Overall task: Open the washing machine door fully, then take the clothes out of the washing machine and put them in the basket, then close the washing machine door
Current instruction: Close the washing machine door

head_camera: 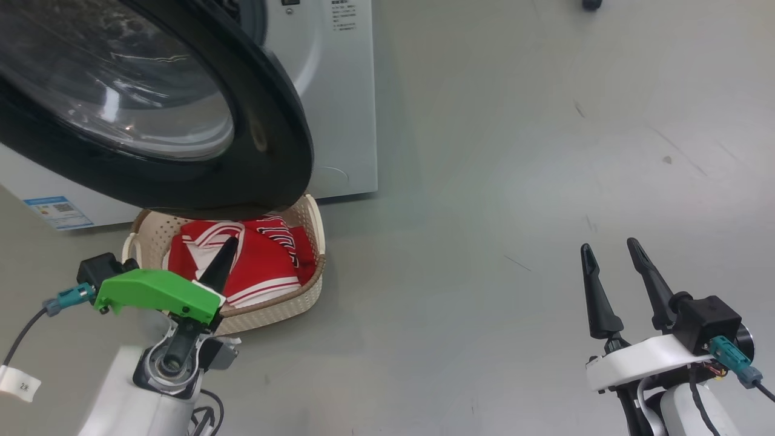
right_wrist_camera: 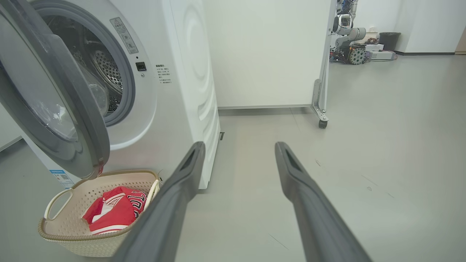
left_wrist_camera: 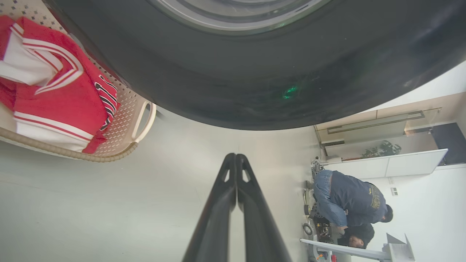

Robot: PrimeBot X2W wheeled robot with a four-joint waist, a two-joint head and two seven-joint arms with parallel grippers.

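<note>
The white washing machine stands at the upper left, its door swung open above the basket, black ring toward me. The steel drum shows through the opening. Red clothes, a red-and-white jersey among them, lie in the cream basket on the floor below the door. My left gripper is shut and empty, just under the door's lower rim, over the basket. My right gripper hangs open over bare floor, far right.
Grey floor stretches to the right of the machine. A white wheeled partition stands behind it, with another robot arm and a bin beyond. Two people crouch by equipment in the left wrist view.
</note>
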